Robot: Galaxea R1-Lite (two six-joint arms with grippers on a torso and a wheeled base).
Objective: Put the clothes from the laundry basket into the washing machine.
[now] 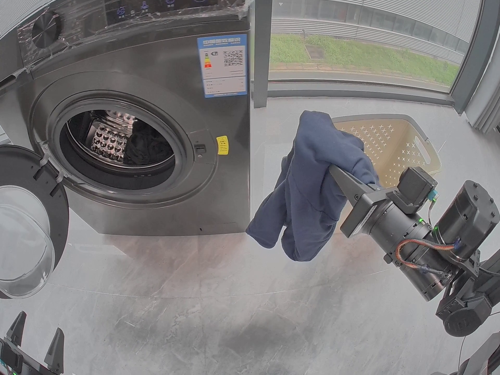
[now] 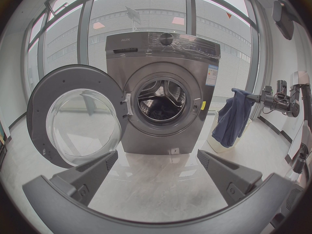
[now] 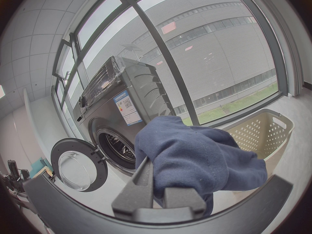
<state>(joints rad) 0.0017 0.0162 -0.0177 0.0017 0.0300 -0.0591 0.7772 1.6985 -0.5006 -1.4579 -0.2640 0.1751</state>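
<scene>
Garment of dark blue fabric [image 1: 307, 183] hung in the air above the pale polished floor [image 1: 208, 298], just off the right front corner of the washing machine and in front of the laundry basket. Its top was bunched over the right gripper [image 1: 338, 175], whose dark fingers were closed together on the cloth, and two loose ends dangled below without touching the floor.

Behind the garment, the beige plastic laundry basket [image 1: 396, 141], with cross-shaped holes in its walls and a handle slot in its rim, stood on the floor. It sat to the right of the machine, near the large window [image 1: 364, 27].

On the left stood the grey metal front-loading washing machine [image 1: 229, 194], with a blue-and-white label [image 1: 223, 64] on its upper front and a small yellow sticker [image 1: 223, 145] beside the door latch. Its round door [image 1: 26, 225], a dark ring around clear bulged glass, was swung wide open to the machine's left. Inside the perforated steel drum [image 1: 107, 139] lay a dark piece of clothing [image 1: 148, 147].

Low at the near left, well apart from the garment, the left gripper [image 2: 156, 153] faced the machine's open front, its two dark fingers spread wide with nothing between them.
</scene>
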